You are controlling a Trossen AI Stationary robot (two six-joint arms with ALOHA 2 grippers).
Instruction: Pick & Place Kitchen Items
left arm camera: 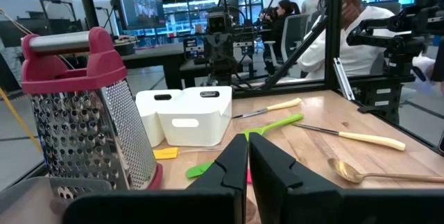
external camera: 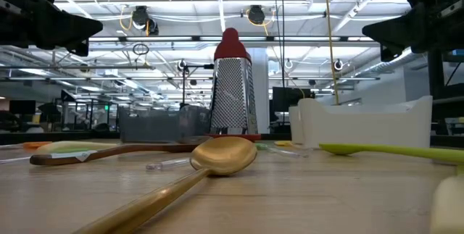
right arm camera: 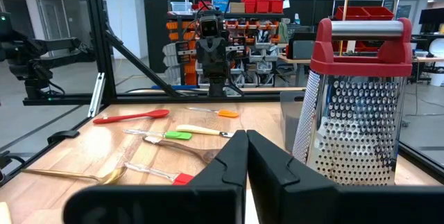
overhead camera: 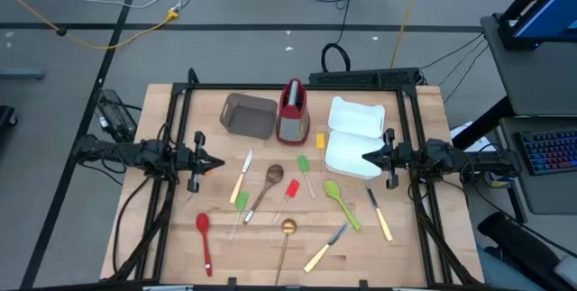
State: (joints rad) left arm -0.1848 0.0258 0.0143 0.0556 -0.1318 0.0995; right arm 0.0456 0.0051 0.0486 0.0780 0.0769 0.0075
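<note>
Several slim utensils lie flat on the wooden table: a red spoon [overhead camera: 204,233], a gold long-handled spoon [overhead camera: 287,234], a wooden spoon [overhead camera: 267,186], a green spoon [overhead camera: 340,203], small red [overhead camera: 290,191] and green spatulas [overhead camera: 305,167], and yellow-handled knives [overhead camera: 242,178] [overhead camera: 325,250] [overhead camera: 379,213]. My left gripper [overhead camera: 220,162] is shut and empty, held above the table's left side. My right gripper [overhead camera: 366,157] is shut and empty, held over the white trays [overhead camera: 353,138]. Each shows shut in its own wrist view, left [left arm camera: 247,161] and right [right arm camera: 245,156].
An upright red-and-steel grater [overhead camera: 292,111] stands at the table's far middle, a brown bin [overhead camera: 249,115] to its left. The white trays stand to its right. A black frame [overhead camera: 297,87] borders the table. People sit beyond the table in the left wrist view [left arm camera: 347,23].
</note>
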